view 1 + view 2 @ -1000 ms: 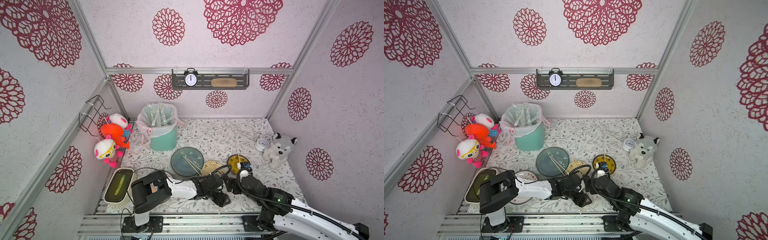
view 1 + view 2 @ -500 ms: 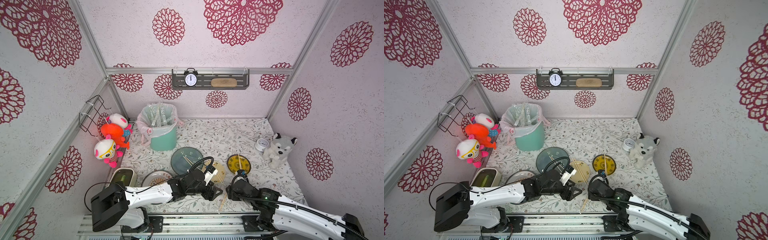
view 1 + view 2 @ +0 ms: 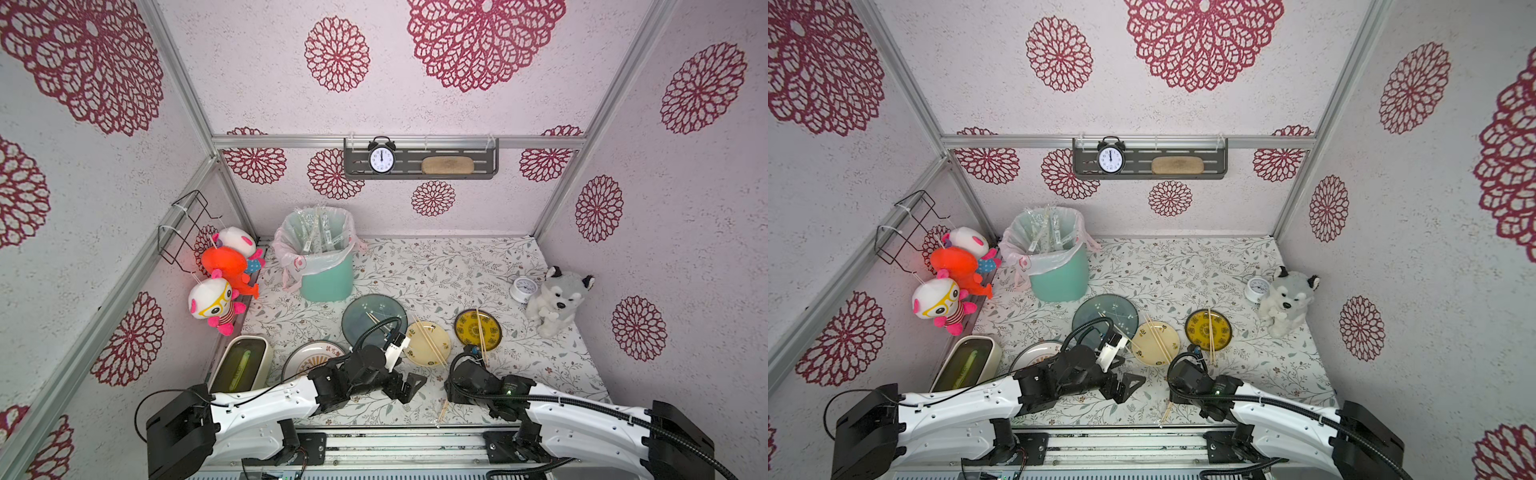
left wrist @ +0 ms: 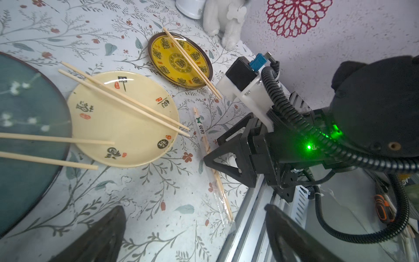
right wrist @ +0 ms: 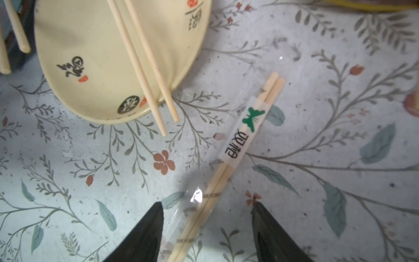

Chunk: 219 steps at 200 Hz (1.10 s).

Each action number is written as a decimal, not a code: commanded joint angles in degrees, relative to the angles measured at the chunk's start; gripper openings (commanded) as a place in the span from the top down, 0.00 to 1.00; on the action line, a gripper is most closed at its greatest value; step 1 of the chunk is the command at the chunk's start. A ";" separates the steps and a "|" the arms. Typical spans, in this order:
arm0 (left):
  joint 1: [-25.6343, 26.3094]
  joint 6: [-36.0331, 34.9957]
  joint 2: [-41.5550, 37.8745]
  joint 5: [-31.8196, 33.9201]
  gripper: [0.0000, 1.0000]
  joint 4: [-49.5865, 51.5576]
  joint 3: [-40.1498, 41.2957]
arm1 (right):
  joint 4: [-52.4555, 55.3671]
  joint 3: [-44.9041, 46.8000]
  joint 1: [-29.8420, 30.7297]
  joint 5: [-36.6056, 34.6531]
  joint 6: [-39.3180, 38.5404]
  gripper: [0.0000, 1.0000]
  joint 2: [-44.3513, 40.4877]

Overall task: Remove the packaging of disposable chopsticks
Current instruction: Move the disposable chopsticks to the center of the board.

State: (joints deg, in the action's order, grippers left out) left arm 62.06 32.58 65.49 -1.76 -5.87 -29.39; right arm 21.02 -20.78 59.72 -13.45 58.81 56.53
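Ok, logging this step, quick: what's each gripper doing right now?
Left gripper: open, holding nothing.
Right gripper: open, straddling the wrapped chopsticks, not gripping.

In the right wrist view the long clear crinkly plastic packaging (image 5: pixel 243 136) and the pair of pale wooden disposable chopsticks (image 5: pixel 273 85) inside it run out of view between the black fingers (image 5: pixel 147 233) of the right gripper (image 5: pixel 207 205). In both top views that gripper's fingertips hide under its own wrist, and the arm covers all but one end of the pair (image 3: pixel 443 409) by the floral tabletop's (image 3: pixel 457 270) near edge. In the left wrist view the left gripper (image 4: pixel 193 206) is two dark blurs at the edge of view, and the dark teal round plate (image 4: pixel 22 102) is cut off.
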 commanded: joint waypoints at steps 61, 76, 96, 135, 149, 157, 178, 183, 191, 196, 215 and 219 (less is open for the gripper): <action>-0.46 -0.69 -6.36 3.90 0.02 1.45 3.28 | 4.85 -1.35 0.40 -0.04 2.81 0.72 12.31; -0.53 -0.65 -7.58 4.26 0.02 1.50 3.89 | 4.42 -1.42 -1.04 -0.10 1.39 0.82 12.90; -0.50 -0.64 -8.09 4.26 0.02 1.18 4.39 | 1.18 -0.66 -5.65 2.65 -3.20 0.85 12.71; -0.53 -0.63 -7.48 4.48 0.02 0.95 4.23 | 2.51 -3.85 -14.05 4.79 -11.59 0.89 12.86; -0.54 -0.67 -7.05 4.32 0.02 0.69 4.14 | 3.68 -5.41 -15.59 4.30 -13.73 0.88 12.38; -0.53 -0.69 -6.74 4.30 0.02 0.52 4.16 | 4.70 -5.95 -16.41 3.77 -14.21 0.87 12.17; -0.52 -0.86 -6.08 4.21 0.02 0.33 4.01 | 7.45 -7.30 -16.92 3.71 -14.53 0.68 11.27; -0.52 -0.86 -5.85 4.22 0.02 0.44 3.84 | 8.17 -7.63 -16.92 3.70 -14.44 0.63 10.66; -0.54 -0.76 -5.60 4.06 0.02 0.34 3.81 | 9.33 -8.03 -16.76 3.67 -14.21 0.60 9.67; -0.53 -0.84 -5.44 3.97 0.02 0.33 3.71 | 10.14 -8.28 -16.60 3.53 -14.01 0.57 9.02; -0.53 -0.68 -5.03 4.13 0.02 0.10 3.66 | 12.76 -9.15 -15.45 3.15 -13.06 0.54 7.29; -0.49 -0.69 -4.98 4.09 0.02 -0.12 3.71 | 12.85 -9.19 -14.88 3.27 -12.74 0.55 6.99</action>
State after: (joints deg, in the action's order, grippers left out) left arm 61.98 32.36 59.94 2.07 -4.84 -25.34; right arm 26.98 -27.99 43.40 -9.21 45.54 65.89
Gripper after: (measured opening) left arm 0.977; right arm 0.455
